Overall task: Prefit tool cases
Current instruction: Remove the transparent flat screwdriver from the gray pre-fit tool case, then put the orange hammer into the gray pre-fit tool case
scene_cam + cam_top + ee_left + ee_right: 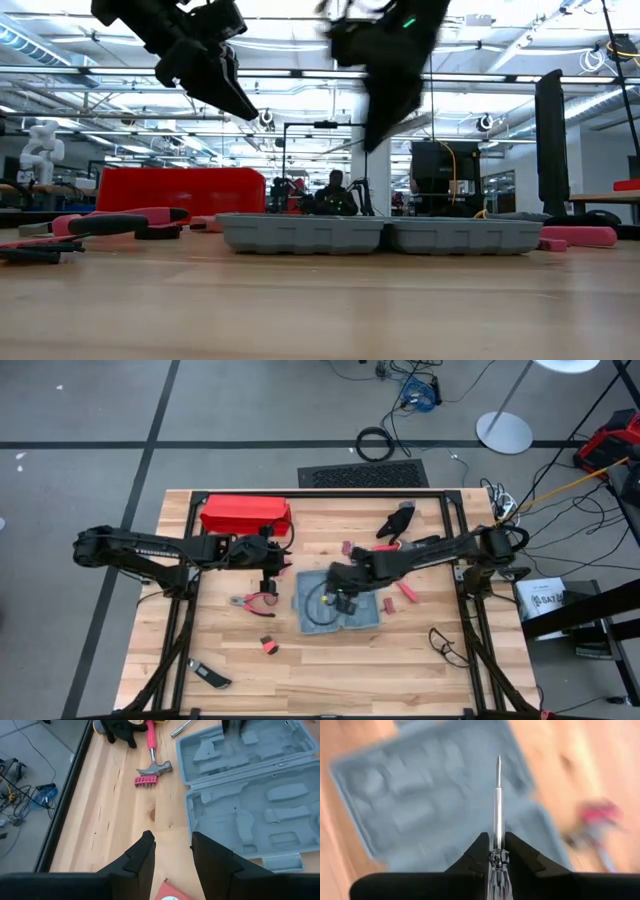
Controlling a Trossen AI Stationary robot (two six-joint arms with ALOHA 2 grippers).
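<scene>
The blue-grey tool case [340, 605] lies open on the table with its grey recesses up; the low view shows it from the side as tool case [380, 232]. My right gripper [496, 839] hovers above the case, shut on a screwdriver [498, 795]. In the low view my right gripper [388, 120] hangs over the case's middle. My left gripper [172, 847] is open, raised over bare wood left of the case [250, 795]. The high view puts my left gripper [268, 576] between the red box and the pliers. My right gripper pinches the screwdriver between its two fingers at the clear handle [496, 867], near where the metal shaft begins. The shaft [498, 785] runs straight out past the fingertips, in line with the fingers. The screwdriver is lifted clear, its tip pointing down toward the open case.
A long red box [245, 515] sits at the far left. Red-handled pliers [250, 602], a small red piece [268, 646] and a black tool [210, 677] lie left and near. A pink hammer [150, 760], a black glove [398, 522] and a red tool [406, 592] lie around the case.
</scene>
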